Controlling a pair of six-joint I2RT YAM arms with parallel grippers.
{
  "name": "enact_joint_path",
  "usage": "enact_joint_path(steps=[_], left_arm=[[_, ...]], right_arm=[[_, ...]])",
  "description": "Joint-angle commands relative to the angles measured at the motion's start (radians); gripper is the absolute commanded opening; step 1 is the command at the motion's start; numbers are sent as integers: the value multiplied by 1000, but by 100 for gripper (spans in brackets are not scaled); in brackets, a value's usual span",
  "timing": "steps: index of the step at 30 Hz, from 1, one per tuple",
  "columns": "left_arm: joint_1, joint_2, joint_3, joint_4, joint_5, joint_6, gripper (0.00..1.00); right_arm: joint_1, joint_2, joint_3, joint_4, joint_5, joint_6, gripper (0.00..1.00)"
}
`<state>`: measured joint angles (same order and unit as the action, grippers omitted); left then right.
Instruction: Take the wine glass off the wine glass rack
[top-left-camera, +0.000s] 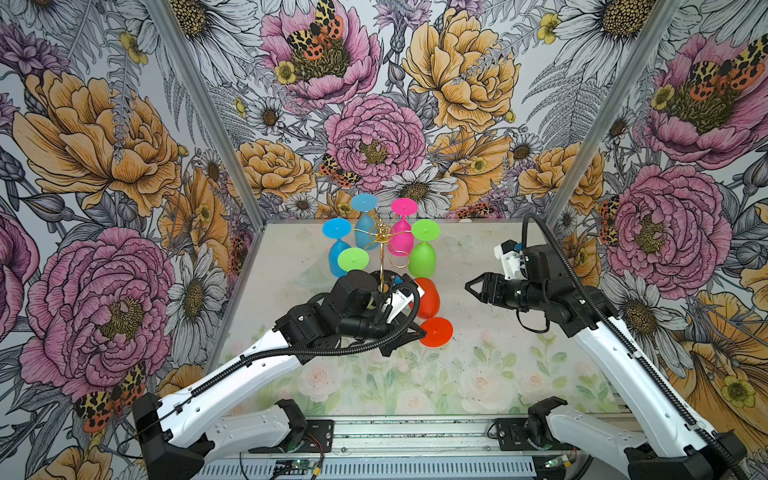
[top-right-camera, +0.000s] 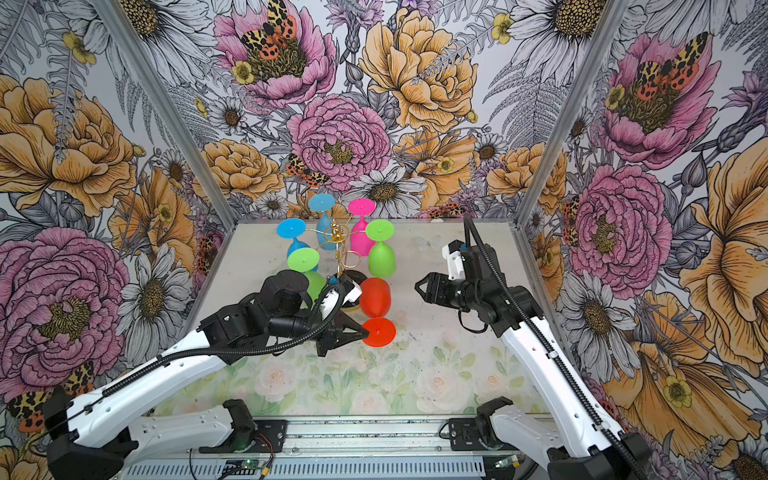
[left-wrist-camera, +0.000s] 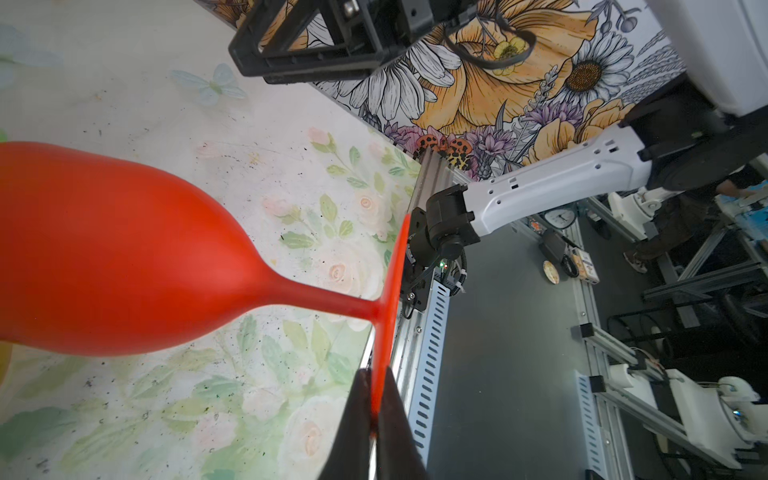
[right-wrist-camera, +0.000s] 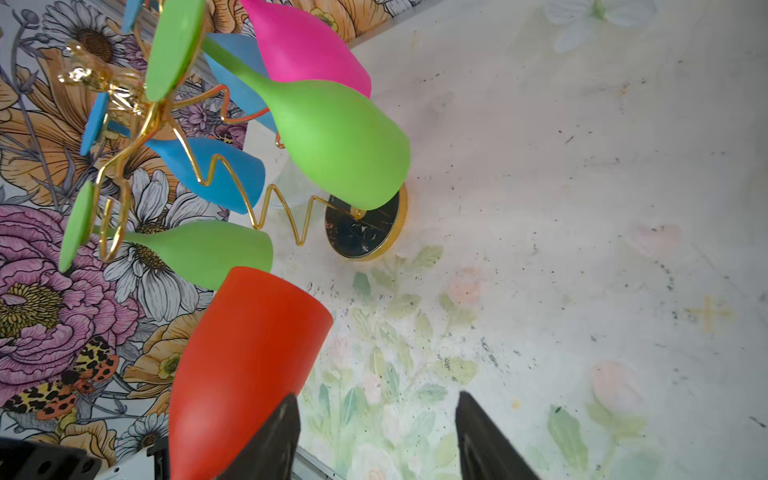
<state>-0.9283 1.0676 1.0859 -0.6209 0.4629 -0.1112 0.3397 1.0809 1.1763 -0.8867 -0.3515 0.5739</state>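
Nearly done: the red glass (top-left-camera: 428, 297) is off the rack (top-left-camera: 381, 266), foot pinched in left tool (left-wrist-camera: 377, 382); right tool (right-wrist-camera: 377, 399) wide, empty.

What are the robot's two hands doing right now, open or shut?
The left gripper is shut on the foot of the red wine glass.
The right gripper is open, holding nothing.

The left tool (top-right-camera: 365, 331) pinches the red glass (top-right-camera: 375, 297) by its foot rim, clear of the rack (top-right-camera: 336, 237); the right tool (top-right-camera: 420, 287) hangs near the bowl, not touching. Five glasses (top-right-camera: 381, 259) hang from the rack.
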Motion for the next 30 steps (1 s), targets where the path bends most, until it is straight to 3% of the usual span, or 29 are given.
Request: enact_joint_path(steps=[1,6,30], left_arm=[[-52,-12,-28,30,-164,129,0],[-123,3,-57,38,-349,239,0],[-393,18,-237,188,-968,781,0]], right_arm=[[-3,39,60,-85,38,-64,61],[-3,92,116,-92,11,-88,61],[4,307,371,-121,-241,-146,64]])
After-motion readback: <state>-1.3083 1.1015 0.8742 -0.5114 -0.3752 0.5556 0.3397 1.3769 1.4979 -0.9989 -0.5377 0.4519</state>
